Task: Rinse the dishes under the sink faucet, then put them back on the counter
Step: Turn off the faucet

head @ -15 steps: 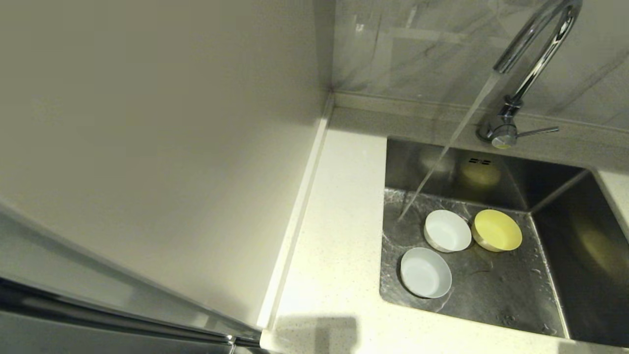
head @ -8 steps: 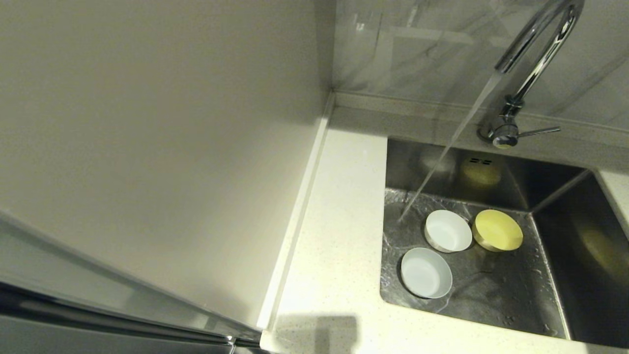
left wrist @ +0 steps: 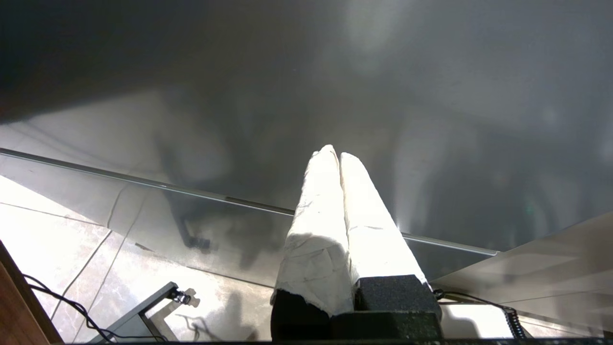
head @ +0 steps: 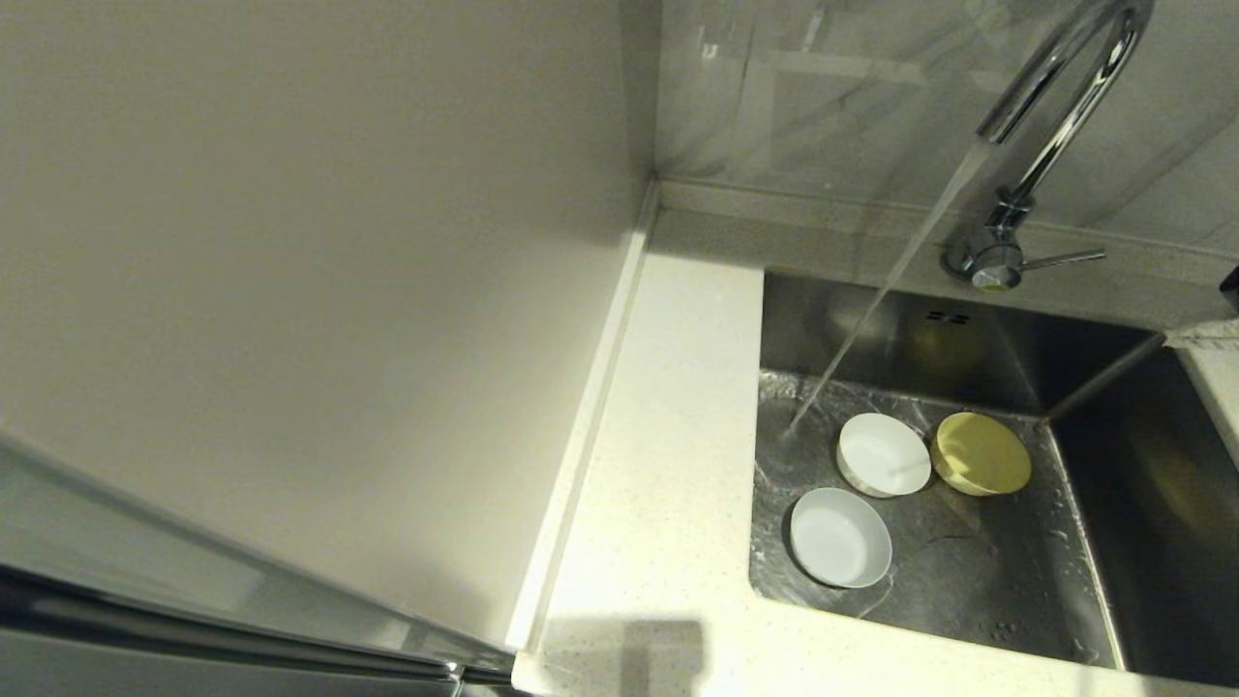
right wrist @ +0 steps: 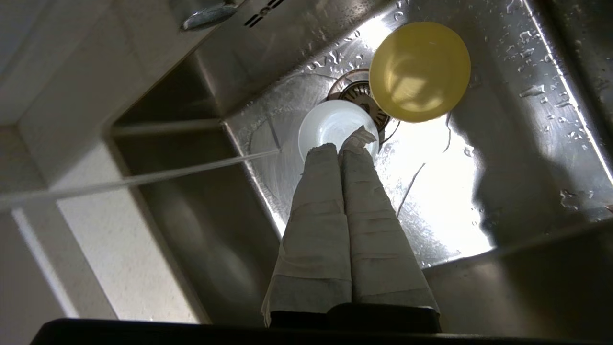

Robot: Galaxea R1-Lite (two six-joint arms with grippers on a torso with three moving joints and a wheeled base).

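Three bowls stand upright on the floor of the steel sink (head: 978, 581): a white one (head: 883, 454), a yellow one (head: 982, 453) right beside it, and a pale blue-grey one (head: 840, 536) nearer the front. The chrome faucet (head: 1055, 106) pours a slanting stream (head: 871, 310) onto the sink floor left of the white bowl. My right gripper (head: 1202, 335) shows at the sink's right rim; its taped fingers (right wrist: 341, 148) are shut and empty, above the white bowl (right wrist: 330, 125) and yellow bowl (right wrist: 420, 71). My left gripper (left wrist: 335, 154) is shut and empty, parked away from the sink.
The speckled white counter (head: 668, 465) runs along the sink's left and front, bounded by a raised strip and a cream wall panel (head: 319, 290). The faucet lever (head: 1060, 258) points right. The drain strainer (right wrist: 360, 91) lies partly under the white and yellow bowls.
My right gripper has come into the head view at the sink's right edge, and its shadow now dims the yellow bowl. The bowls and the water stream are unchanged.
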